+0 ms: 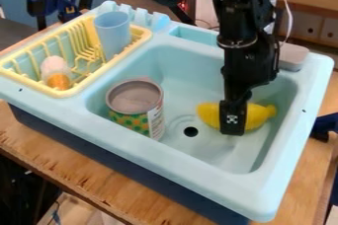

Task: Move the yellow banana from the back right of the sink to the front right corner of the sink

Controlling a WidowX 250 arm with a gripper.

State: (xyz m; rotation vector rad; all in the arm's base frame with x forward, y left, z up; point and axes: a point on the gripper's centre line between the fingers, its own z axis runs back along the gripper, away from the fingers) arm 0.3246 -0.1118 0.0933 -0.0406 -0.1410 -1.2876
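Gripper point(233, 126) hangs upright at the middle of a yellow toy point(260, 114) in the light-blue sink point(173, 57); its opening, and whether it grips the toy, cannot be told. Drain hole point(190, 131) lies near, at 9 o'clock. Open-topped can point(137, 115) stands in the basin, between 9 and 10. Yellow rack point(78, 91), at 10, contains a blue cup point(113, 34) and a white-and-orange item point(55, 72).

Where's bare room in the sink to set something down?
Basin floor between the can and back wall; also the patch between drain, yellow toy and near rim. Crowded: around the yellow toy, where the hand is, and front-left by the can.
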